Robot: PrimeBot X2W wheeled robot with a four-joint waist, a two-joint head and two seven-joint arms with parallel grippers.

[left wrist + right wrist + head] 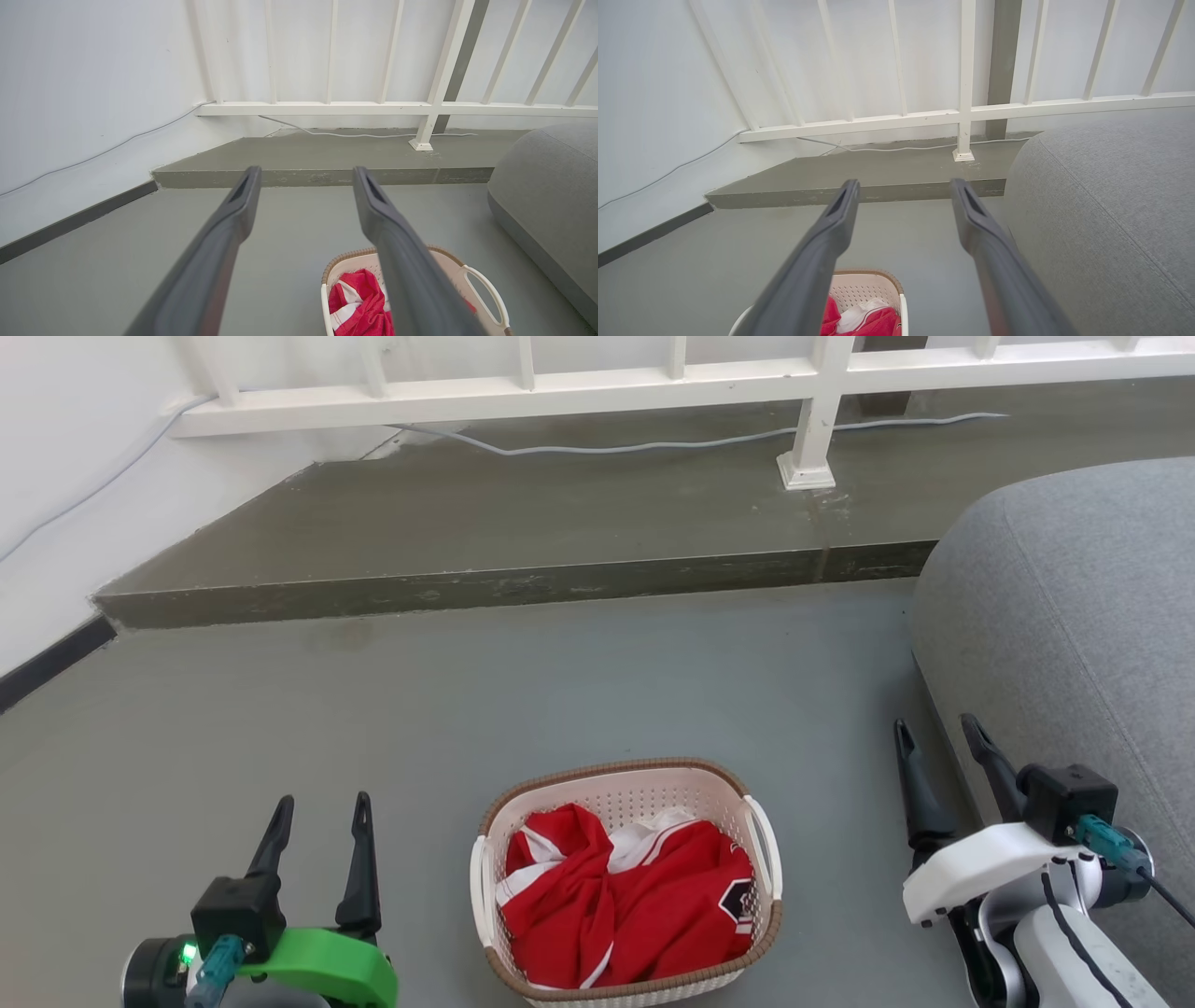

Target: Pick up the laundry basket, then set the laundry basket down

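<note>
No readable text, number or brand is showing in any view. The only mark is a dark hexagonal patch (pixel 738 899) with white lines. It is sitting on the right side of the crumpled red-and-white cloth garment (pixel 635 905) lying in the cream-white perforated plastic laundry basket (pixel 607 767), and it is showing too small to make out any letters.

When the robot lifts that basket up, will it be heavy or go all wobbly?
Probably light: the laundry basket is perforated plastic holding only some red clothes. It looks stiff enough to keep its shape; the clothes would flop. Lifted by one handle it would likely tip, so the left tool and right tool should each take a side.
</note>
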